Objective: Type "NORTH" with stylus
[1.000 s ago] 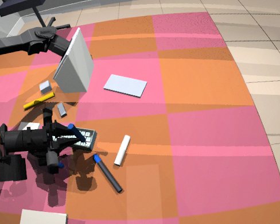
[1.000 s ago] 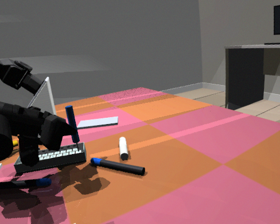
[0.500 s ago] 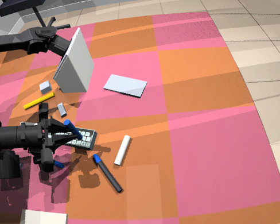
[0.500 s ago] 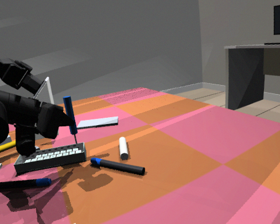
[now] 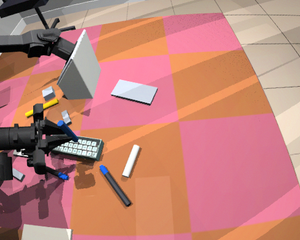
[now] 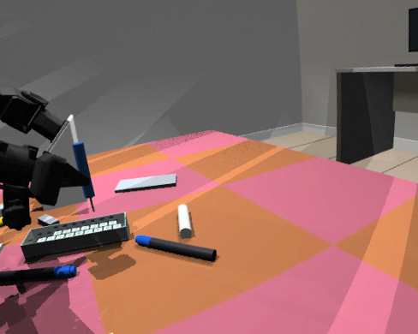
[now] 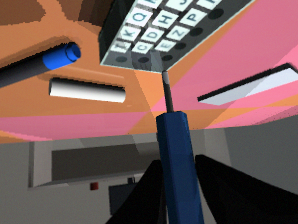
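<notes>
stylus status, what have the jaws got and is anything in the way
Jaws shut on blue stylus. Stylus tip above keyboard, off the keys. Nothing seen between tip and keyboard.

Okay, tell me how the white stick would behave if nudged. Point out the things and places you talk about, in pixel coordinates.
The white stick [image 5: 131, 160] [image 6: 184, 220] [image 7: 87, 90] would probably roll sideways, being round and lying on its side. It looks straight and unbent, so likely stiff. Its smooth surface may be slippery.
</notes>
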You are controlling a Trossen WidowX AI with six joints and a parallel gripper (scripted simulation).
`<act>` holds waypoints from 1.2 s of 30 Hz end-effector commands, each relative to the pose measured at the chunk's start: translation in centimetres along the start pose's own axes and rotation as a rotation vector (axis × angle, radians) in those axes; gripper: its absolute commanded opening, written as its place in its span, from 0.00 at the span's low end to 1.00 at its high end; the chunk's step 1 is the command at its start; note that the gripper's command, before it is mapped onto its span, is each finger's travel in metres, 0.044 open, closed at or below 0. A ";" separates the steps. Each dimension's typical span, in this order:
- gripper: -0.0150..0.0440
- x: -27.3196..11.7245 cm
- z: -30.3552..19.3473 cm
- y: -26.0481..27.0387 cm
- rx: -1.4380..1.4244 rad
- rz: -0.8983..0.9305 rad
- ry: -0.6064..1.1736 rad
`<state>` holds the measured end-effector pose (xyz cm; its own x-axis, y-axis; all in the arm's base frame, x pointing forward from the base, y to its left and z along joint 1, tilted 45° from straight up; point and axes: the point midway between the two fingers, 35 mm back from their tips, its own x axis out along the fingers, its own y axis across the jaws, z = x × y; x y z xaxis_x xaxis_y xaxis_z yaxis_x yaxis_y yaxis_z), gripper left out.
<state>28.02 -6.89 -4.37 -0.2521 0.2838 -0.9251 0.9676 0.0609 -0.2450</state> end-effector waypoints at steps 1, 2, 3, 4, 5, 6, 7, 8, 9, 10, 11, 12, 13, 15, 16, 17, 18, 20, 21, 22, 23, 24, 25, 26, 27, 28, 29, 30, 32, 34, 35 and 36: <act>0.25 0.2 0.4 -0.4 -0.003 -0.008 -0.003; 0.25 0.3 0.6 -0.4 -0.003 -0.008 -0.003; 0.25 0.5 1.0 -0.4 -0.003 -0.008 -0.003; 0.25 0.8 1.4 -0.4 -0.003 -0.009 -0.003; 0.25 1.0 1.7 -0.4 -0.003 -0.009 -0.003; 0.25 1.1 1.8 -0.4 -0.003 -0.009 -0.003; 0.25 1.1 1.8 -0.4 -0.003 -0.009 -0.003; 0.25 1.1 1.8 -0.4 -0.003 -0.009 -0.003; 0.25 1.1 1.8 -0.4 -0.003 -0.009 -0.003; 0.25 1.1 1.8 -0.4 -0.003 -0.009 -0.003; 0.30 1.1 1.9 -0.5 -0.003 -0.009 -0.003; 0.34 1.2 2.0 -0.5 -0.003 -0.009 -0.003; 0.39 1.2 2.1 -0.5 -0.003 -0.009 -0.003; 0.39 1.2 2.1 -0.5 -0.003 -0.009 -0.003; 0.39 1.2 2.1 -0.5 -0.003 -0.009 -0.003; 0.39 1.2 2.1 -0.5 -0.003 -0.009 -0.003; 0.39 1.2 2.1 -0.5 -0.003 -0.009 -0.003; 0.39 1.2 2.1 -0.5 -0.003 -0.009 -0.003; 0.39 1.2 2.1 -0.5 -0.003 -0.009 -0.003; 0.39 1.2 2.1 -0.5 -0.003 -0.009 -0.003; 0.39 1.2 2.1 -0.5 -0.003 -0.009 -0.003; 0.39 1.2 2.1 -0.5 -0.003 -0.009 -0.003; 0.39 1.2 2.1 -0.5 -0.003 -0.009 -0.003; 0.39 1.2 2.1 -0.5 -0.003 -0.009 -0.003; 0.39 1.2 2.1 -0.6 -0.003 -0.009 -0.003; 0.39 1.2 2.1 -0.6 -0.003 -0.009 -0.003; 0.39 1.2 2.1 -0.6 -0.003 -0.009 -0.003; 0.39 1.2 2.1 -0.6 -0.003 -0.009 -0.003; 0.39 1.2 2.1 -0.6 -0.003 -0.009 -0.003; 0.39 1.3 2.2 -0.6 -0.003 -0.009 -0.003; 0.39 1.3 2.3 -0.6 -0.003 -0.009 -0.003; 0.39 1.3 2.3 -0.6 -0.003 -0.009 -0.003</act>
<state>27.17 -8.57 -5.98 -0.2578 0.2857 -0.9230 0.9661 0.0608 -0.2510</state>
